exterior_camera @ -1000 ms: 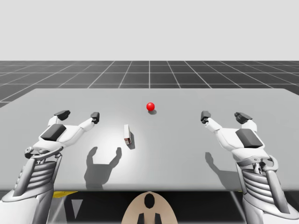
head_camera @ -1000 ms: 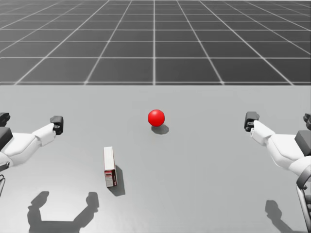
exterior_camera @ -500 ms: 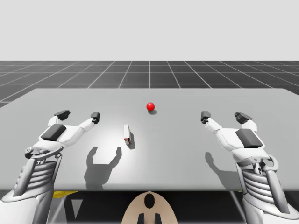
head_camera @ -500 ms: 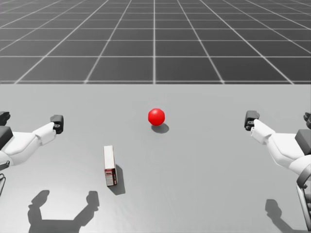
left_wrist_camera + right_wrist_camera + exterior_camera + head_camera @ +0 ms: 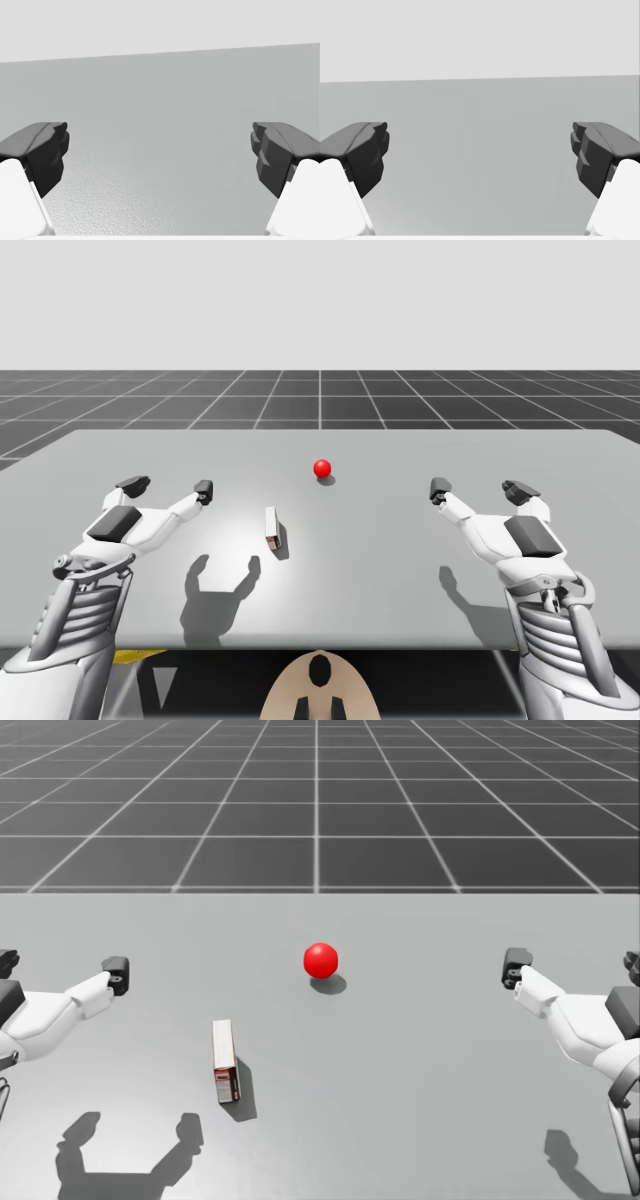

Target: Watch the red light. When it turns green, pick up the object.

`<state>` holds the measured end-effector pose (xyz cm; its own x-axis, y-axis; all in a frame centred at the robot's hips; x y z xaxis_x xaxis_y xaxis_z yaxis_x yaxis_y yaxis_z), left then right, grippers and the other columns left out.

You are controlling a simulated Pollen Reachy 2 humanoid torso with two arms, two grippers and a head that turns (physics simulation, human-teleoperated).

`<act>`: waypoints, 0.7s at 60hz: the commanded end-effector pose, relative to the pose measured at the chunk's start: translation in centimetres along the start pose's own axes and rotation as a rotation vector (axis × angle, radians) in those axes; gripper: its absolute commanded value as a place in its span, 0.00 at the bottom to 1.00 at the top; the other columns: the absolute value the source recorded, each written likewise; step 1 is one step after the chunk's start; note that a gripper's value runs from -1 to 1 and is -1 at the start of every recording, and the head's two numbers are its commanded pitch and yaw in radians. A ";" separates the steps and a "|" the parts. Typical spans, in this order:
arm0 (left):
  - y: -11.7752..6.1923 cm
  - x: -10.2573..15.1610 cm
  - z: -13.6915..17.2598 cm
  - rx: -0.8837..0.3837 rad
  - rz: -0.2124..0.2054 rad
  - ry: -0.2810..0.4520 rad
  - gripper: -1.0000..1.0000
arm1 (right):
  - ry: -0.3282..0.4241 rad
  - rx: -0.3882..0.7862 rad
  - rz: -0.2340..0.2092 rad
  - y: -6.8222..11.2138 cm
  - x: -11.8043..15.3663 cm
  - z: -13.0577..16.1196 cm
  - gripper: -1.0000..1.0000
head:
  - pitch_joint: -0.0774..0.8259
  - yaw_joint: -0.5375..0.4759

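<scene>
- The light [image 5: 321, 468] is seen to be red, as it was through the last second. No switch to green is shown, so the signal to pick up is judged not yet given.
- The narrow white box [image 5: 271, 527] with a red end is found lying on the desk [image 5: 400, 560], left of the middle and nearer than the light. It is untouched and has not been moved.
- The left pincer [image 5: 168, 485] is held wide open above the desk, near the box but apart from it, with nothing between its fingers.
- The right pincer [image 5: 478, 487] is likewise spread open and empty, well apart from the box.
- No movement of either arm is noted. Only a slight shift of the whole head view is seen, which is put down to the head having turned a little.
- Waiting is judged to be the step in hand. The left pincer is judged better placed for the grasp.
</scene>
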<state>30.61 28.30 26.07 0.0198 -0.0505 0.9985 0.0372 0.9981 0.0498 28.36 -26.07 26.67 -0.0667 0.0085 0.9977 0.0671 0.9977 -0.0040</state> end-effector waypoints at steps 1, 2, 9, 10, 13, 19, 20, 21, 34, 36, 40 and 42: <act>0.0 0.0 0.0 0.000 0.000 0.000 0.00 | 0.000 0.000 0.000 0.0 0.0 0.0 0.00 | 0.58 0.52; 0.0 0.0 0.0 0.000 0.000 0.000 0.00 | 0.000 0.000 0.000 0.0 0.0 0.0 0.00 | 0.58 0.52; 0.0 0.0 0.0 0.001 -0.002 -0.001 0.00 | 0.000 0.000 0.002 0.0 0.0 0.0 0.00 | 0.58 0.52; 0.0 0.0 0.0 0.001 -0.002 -0.001 0.00 | 0.000 0.000 0.002 0.0 0.0 0.0 0.00 | 0.58 0.52; 0.0 0.0 0.0 0.001 -0.003 -0.001 0.00 | 0.000 0.000 0.002 0.0 0.0 0.0 0.00 | 0.58 0.52; 0.0 0.0 0.0 0.002 -0.003 -0.002 0.00 | 0.000 0.000 0.002 0.0 0.0 0.0 0.00 | 0.58 0.52; 0.0 0.0 0.0 0.002 -0.003 -0.001 0.00 | 0.000 0.000 0.003 0.0 0.0 0.0 0.00 | 0.58 0.52; 0.0 0.0 0.0 0.002 -0.003 -0.001 0.00 | 0.000 -0.001 0.003 0.0 0.0 0.0 0.00 | 0.58 0.52; -0.1 0.0 0.0 0.001 -0.003 -0.001 0.00 | 0.000 -0.001 0.004 0.1 0.0 0.0 0.00 | 0.58 0.52; -0.1 0.0 0.0 0.001 -0.003 -0.002 0.00 | 0.000 -0.001 0.005 0.1 0.0 0.0 0.00 | 0.58 0.52; -0.1 0.0 0.0 0.001 -0.004 -0.001 0.00 | 0.000 -0.001 0.005 0.1 0.0 0.0 0.00 | 0.58 0.52; -0.1 0.0 0.0 0.001 -0.003 -0.001 0.00 | -0.001 -0.001 0.005 0.1 0.0 0.0 0.00 | 0.58 0.52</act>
<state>30.57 28.25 26.08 0.0183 -0.0539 0.9984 0.0360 0.9979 0.0532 28.35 -26.03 26.66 -0.0669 0.0140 0.9977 0.0688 0.9976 -0.0094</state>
